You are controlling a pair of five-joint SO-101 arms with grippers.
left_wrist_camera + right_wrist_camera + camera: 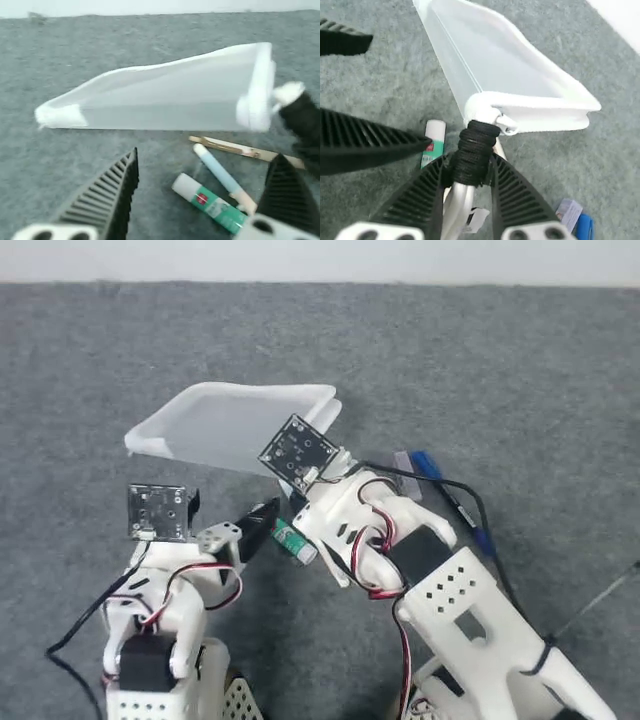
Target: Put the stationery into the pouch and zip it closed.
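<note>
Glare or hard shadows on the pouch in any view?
High view: even, soft light, no glare on the pouch. Left wrist view: the pouch's zip end washes out to white, with a thin soft shadow on the grey mat under it. Right wrist view: the pouch rim is brightest; the black zip pull in the right pincer reads dark.

No legible text; red mark on glue stick label unreadable.
</note>
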